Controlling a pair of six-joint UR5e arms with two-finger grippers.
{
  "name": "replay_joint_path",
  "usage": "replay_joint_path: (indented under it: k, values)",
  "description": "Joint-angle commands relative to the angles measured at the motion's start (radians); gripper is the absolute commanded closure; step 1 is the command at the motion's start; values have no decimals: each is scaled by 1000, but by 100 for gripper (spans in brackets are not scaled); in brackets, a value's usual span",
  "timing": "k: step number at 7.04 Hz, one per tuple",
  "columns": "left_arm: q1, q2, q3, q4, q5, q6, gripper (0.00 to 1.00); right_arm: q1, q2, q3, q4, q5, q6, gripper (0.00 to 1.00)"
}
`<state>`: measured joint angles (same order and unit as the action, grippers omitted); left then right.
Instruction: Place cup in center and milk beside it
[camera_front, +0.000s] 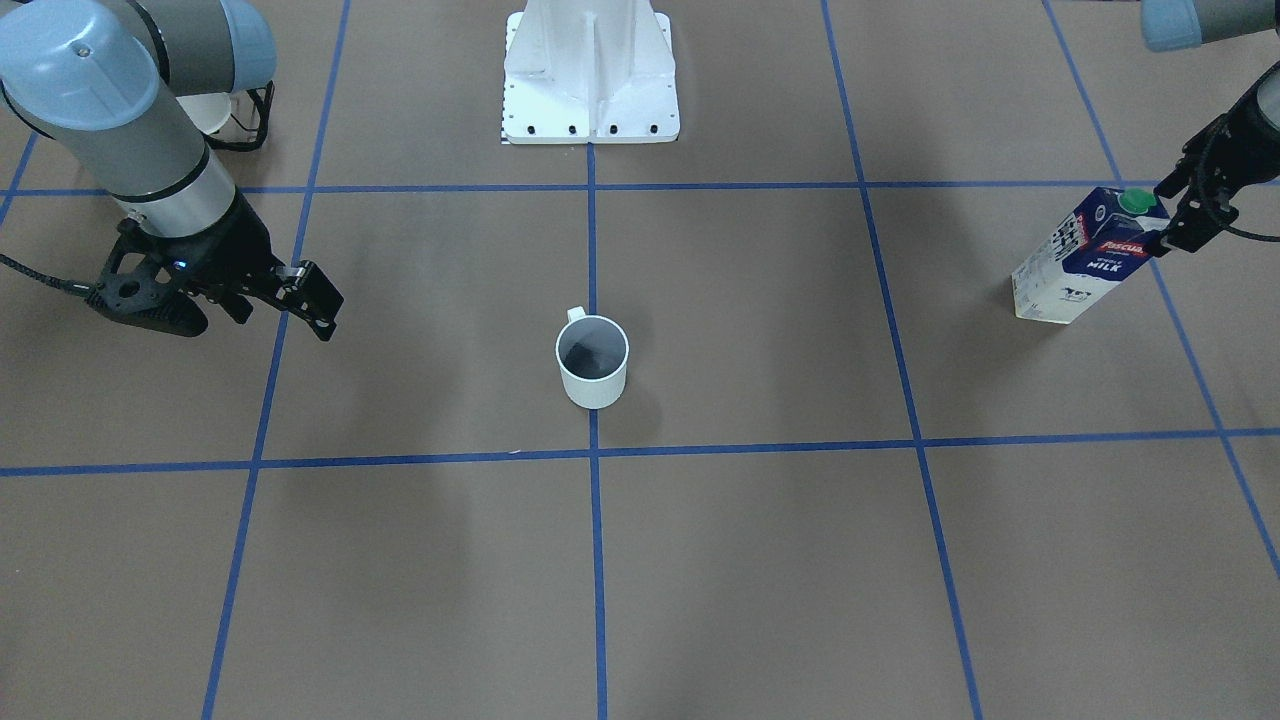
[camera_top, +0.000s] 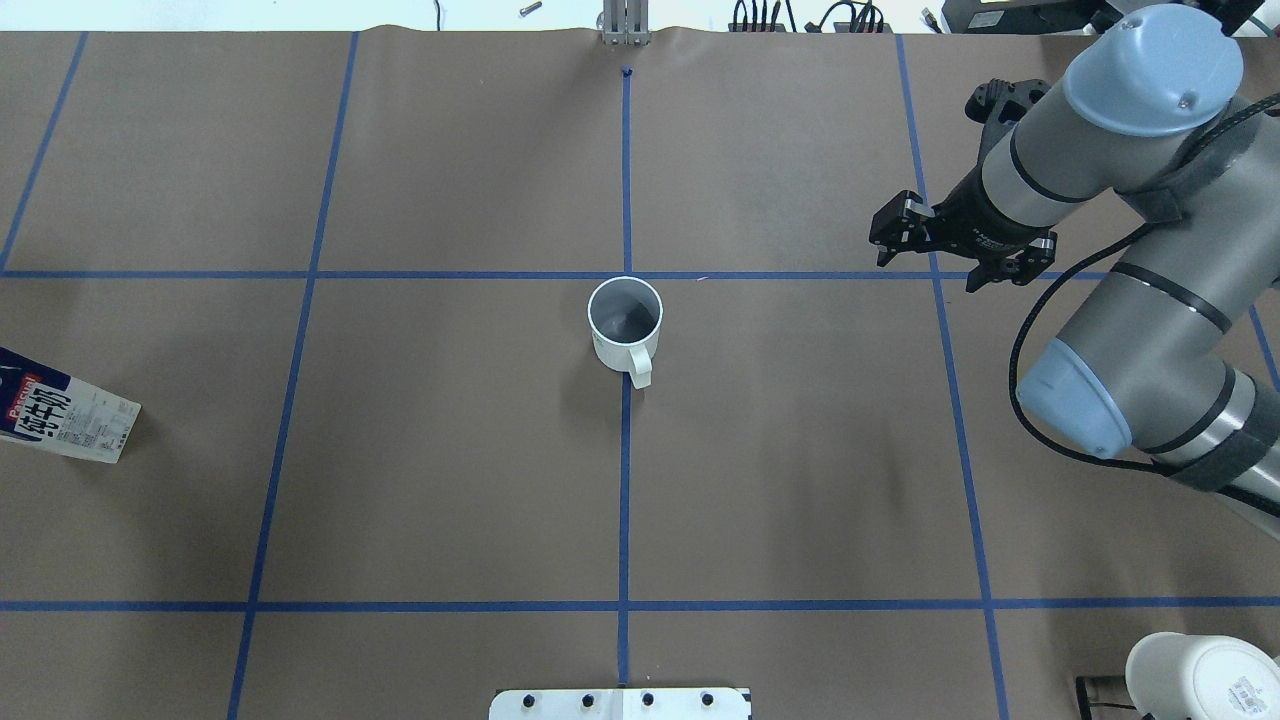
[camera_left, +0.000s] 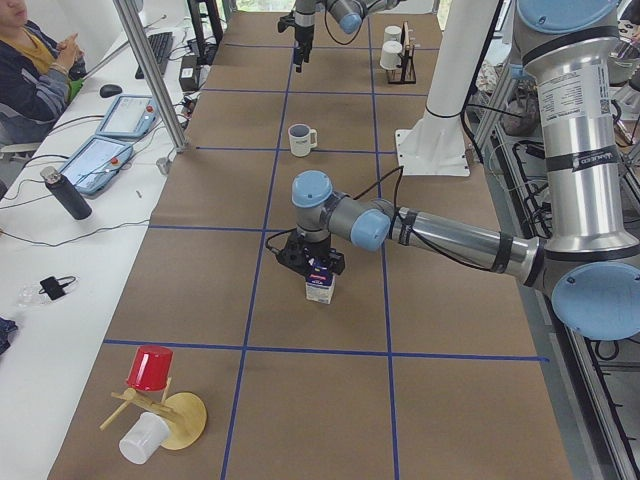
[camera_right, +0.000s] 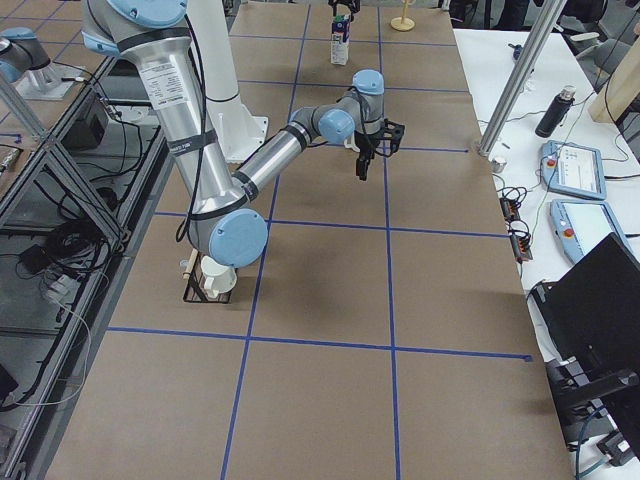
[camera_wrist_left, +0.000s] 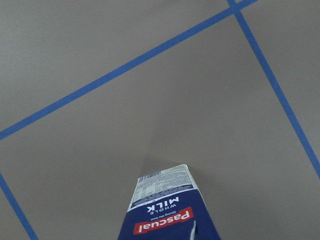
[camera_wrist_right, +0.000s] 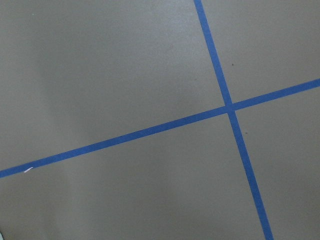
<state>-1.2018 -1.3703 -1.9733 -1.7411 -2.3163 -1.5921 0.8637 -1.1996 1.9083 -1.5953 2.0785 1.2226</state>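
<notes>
While L claw (camera_front: 1165, 240) hovers at milk (camera_front: 1072, 268) well off ctr (camera_front: 720, 320), R claw (camera_front: 318, 305) gapes wide; cup (camera_front: 592, 362) stands clear.

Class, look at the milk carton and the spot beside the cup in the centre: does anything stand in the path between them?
Nothing visible does. Between the milk, with the left gripper at its top, and the cup lies only bare brown surface crossed by a blue tape line.
</notes>
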Motion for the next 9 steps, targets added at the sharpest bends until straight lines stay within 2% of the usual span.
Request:
replay_joint_path:
  k: [1,7,8,9]
  values:
    - [2,14,1,-2,0,1,2,0,2,0,0,0,2,0]
    - [36,19,10,-44,2,-46,2,2,0,2,0,0,2,0]
    - [36,17,10,-46,2,-46,9,2,0,2,0,0,0,0]
    - [36,17,10,-45,2,-48,34,2,0,2,0,0,2,0]
